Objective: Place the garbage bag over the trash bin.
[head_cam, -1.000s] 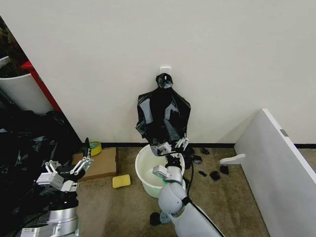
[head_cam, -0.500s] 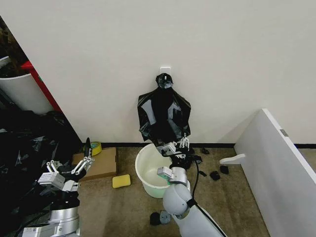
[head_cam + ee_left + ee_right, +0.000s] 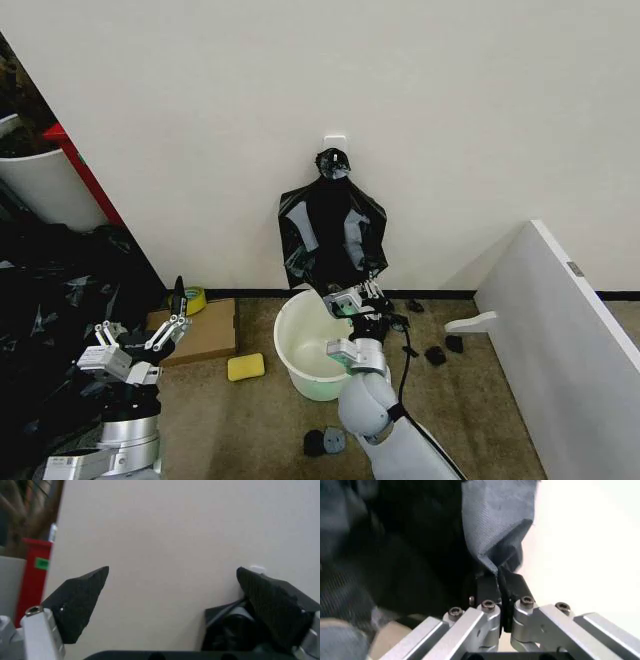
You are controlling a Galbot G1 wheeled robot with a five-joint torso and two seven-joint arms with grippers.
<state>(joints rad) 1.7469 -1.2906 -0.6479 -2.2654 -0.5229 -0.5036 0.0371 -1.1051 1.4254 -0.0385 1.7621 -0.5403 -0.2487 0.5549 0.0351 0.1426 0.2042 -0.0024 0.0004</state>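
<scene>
right gripper (image 3: 357, 297) jaws pinched tight on the lower edge of the garbage bag (image 3: 332, 238) hanging on the far wall above the trash bin (image 3: 308, 346), left gripper (image 3: 140, 338) jaws spread wide, holding nothing, near left

No readable text, brand, number or sign could be made out. A small green label (image 3: 42, 563) was seen on the red upright panel (image 3: 33, 577) beyond the left gripper's fingers, but its print was illegible.

Bare storeroom corner: cardboard (image 3: 200, 335), black sheeting (image 3: 50, 310).
</scene>
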